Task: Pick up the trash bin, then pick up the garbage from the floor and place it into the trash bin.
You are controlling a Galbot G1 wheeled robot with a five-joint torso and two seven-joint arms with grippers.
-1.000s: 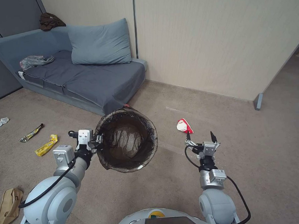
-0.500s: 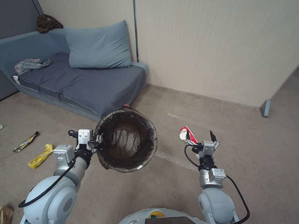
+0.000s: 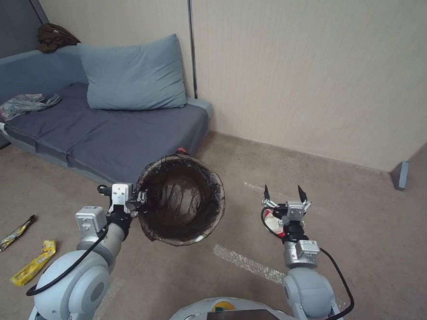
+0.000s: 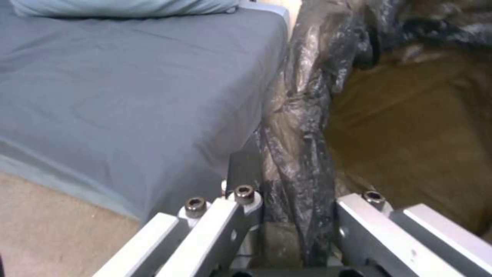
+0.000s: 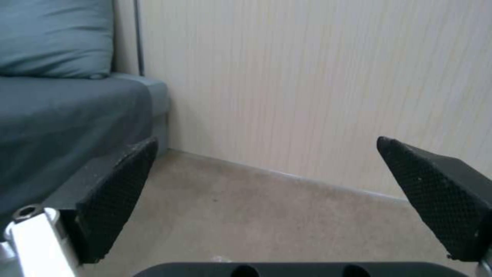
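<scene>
One blue-grey sofa (image 3: 101, 138) stands against the pale wall (image 3: 314, 67), with one large blue cushion (image 3: 133, 73) leaning at its back, one brown garment (image 3: 54, 37) on its far end and one grey translucent plastic bag (image 3: 24, 103) lying on its seat. The floor (image 3: 373, 247) is beige carpet with a strip of clear tape (image 3: 246, 263) stuck to it.

One trash bin (image 3: 180, 205) is held off the floor in front of the robot, tilted so its open mouth faces the head camera. It is a round bucket lined with a dark brown-black bag that folds over the rim; a sliver of white plastic shows at the lower edge. The left gripper (image 3: 138, 199) is clamped on the bin's rim at its left side; in the left wrist view the crumpled bag fold (image 4: 302, 154) runs between its closed fingers.

The right gripper (image 3: 282, 193) hangs to the right of the bin, well apart from it, with its two black fingers (image 5: 115, 184) spread wide and nothing between them.

Three pieces of garbage are visible on the floor: one yellow wrapper (image 3: 34, 262) and one dark foil wrapper (image 3: 10, 234) far to the left, near each other, and one red-and-white snack packet (image 3: 273, 220), partly hidden just below the right gripper.
</scene>
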